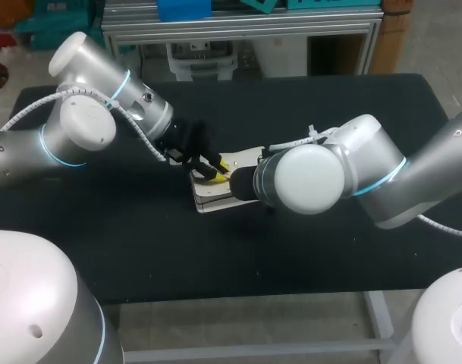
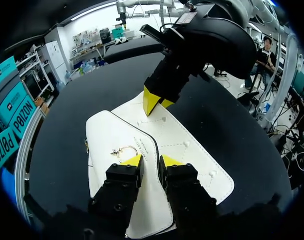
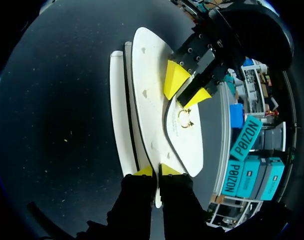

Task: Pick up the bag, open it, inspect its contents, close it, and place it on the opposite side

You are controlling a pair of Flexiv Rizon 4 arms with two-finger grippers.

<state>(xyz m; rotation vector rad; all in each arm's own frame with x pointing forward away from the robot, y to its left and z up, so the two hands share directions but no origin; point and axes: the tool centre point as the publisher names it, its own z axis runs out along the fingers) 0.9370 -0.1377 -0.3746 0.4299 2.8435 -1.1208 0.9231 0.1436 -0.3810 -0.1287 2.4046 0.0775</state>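
A flat white bag lies in the middle of the black table. In the left wrist view its flap, with a small gold ring, rests on the bag's body. My left gripper is down on the flap, with the flap's dark edge running between its parted fingers; it stands open. My right gripper is shut on the bag's thin rim at the opposite end, and it shows ahead of the left fingers as the right gripper. From the right wrist, the left gripper sits over the flap by the ring.
My right arm's bulky wrist hangs over the bag's right half and hides its gripper in the head view. The left arm comes in low from the back left. Bare black tabletop lies to both sides of the bag.
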